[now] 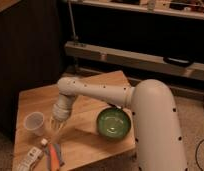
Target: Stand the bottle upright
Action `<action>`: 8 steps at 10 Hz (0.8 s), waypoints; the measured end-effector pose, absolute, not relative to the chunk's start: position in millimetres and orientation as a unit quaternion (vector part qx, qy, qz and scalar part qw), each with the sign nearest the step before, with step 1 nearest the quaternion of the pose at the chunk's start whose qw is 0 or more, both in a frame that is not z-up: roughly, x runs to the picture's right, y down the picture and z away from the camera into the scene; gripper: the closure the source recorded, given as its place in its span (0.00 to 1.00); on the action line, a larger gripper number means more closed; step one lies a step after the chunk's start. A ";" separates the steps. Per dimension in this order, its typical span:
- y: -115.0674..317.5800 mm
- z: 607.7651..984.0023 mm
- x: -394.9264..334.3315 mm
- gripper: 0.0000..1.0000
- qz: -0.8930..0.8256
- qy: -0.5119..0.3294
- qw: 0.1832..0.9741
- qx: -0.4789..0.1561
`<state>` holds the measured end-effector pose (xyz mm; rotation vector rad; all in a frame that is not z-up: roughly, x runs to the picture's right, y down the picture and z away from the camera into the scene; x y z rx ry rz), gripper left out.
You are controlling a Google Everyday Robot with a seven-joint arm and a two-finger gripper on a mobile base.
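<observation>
The bottle (pixel 30 157) lies on its side at the near-left corner of the table (pixel 90 82), about 7 o'clock from the gripper (pixel 59 131). Its pale cap points toward 1 o'clock. The gripper hangs over the wood, pointing down, just beside the cup (pixel 34 122), which stands at its 9 o'clock. It is about half open. It has no hold of the bottle, which is apart from it.

We judge the bottle to be light, since it is slim, small and plastic. Its wall is probably stiff enough for a gentle pinch but could dent or slip under a hard one. It is smooth and round, so it may roll away or skid when nudged. It lies close to the table edge, so a push toward 7 o'clock could send it off. We would grip it across the body, a little toward the cap end, so the base swings down as the arm lifts and tilts. Set upright, it will be tall on a narrow base and will tip easily, so we would let go slowly.

The count:
- One bottle.
- One cup.
- One green bowl (pixel 114 123), at 3 o'clock from the gripper.
- One orange item (pixel 56 156), flat, just beside the bottle at its 3 o'clock.
- One table.
</observation>
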<state>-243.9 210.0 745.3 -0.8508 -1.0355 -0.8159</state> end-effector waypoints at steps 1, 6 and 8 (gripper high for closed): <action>211.6 746.5 -247.2 0.43 -0.370 -0.469 0.704 -0.384; 217.0 750.7 -264.0 0.43 -0.385 -0.477 0.687 -0.391; 219.6 752.9 -270.9 0.43 -0.389 -0.479 0.680 -0.395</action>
